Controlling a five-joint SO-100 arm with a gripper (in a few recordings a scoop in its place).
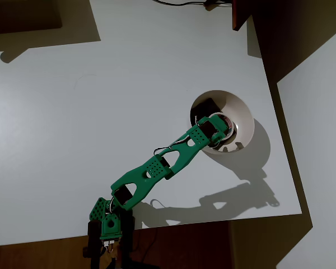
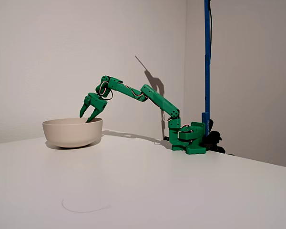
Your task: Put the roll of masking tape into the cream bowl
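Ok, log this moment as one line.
gripper: open, over bowl | tape: inside bowl, under gripper | arm: reaching over rim | table

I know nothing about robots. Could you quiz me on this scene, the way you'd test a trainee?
1. True or false: the cream bowl stands on the white table.
2. Where are the fingers of the green arm? A) spread open over the bowl B) flat on the table C) folded back at the base
3. Fill in: in the overhead view, the roll of masking tape lies inside the ____.
Key: 1 true; 2 A; 3 bowl.
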